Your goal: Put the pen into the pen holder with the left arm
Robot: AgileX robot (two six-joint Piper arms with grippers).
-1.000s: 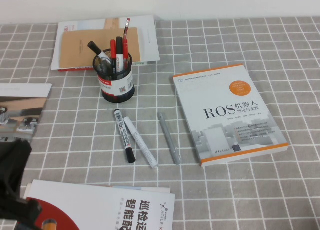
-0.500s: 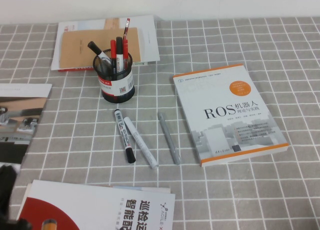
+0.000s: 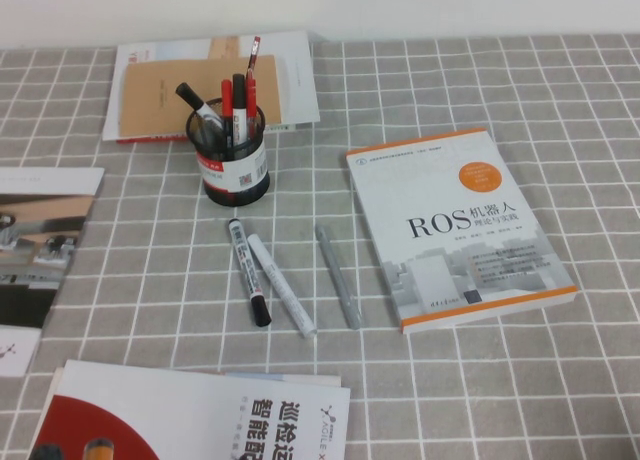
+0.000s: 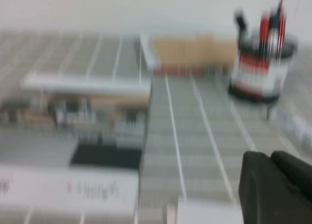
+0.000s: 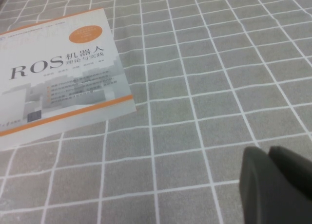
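The black mesh pen holder (image 3: 237, 165) stands upright at the back left of the table, with its white-and-red label band facing me. Red pens (image 3: 250, 98) stand in it beside a black-capped marker; I cannot tell them apart. The holder also shows blurred in the left wrist view (image 4: 261, 73). Only the tip of my right arm shows in the high view. My left gripper (image 4: 269, 157) is shut and empty, low over the table and well short of the holder. My right gripper (image 5: 267, 151) is shut and empty over bare cloth beside the ROS book.
A black-capped white marker (image 3: 249, 272), a white marker (image 3: 281, 285) and a grey pen (image 3: 338, 276) lie in front of the holder. The ROS book (image 3: 455, 225) lies to the right. Booklets lie at the back left (image 3: 200, 80), left edge (image 3: 40, 230) and front left (image 3: 190, 415).
The left arm has drawn back out of the high view at the front left corner, uncovering the booklets there. Nothing on the table has moved.
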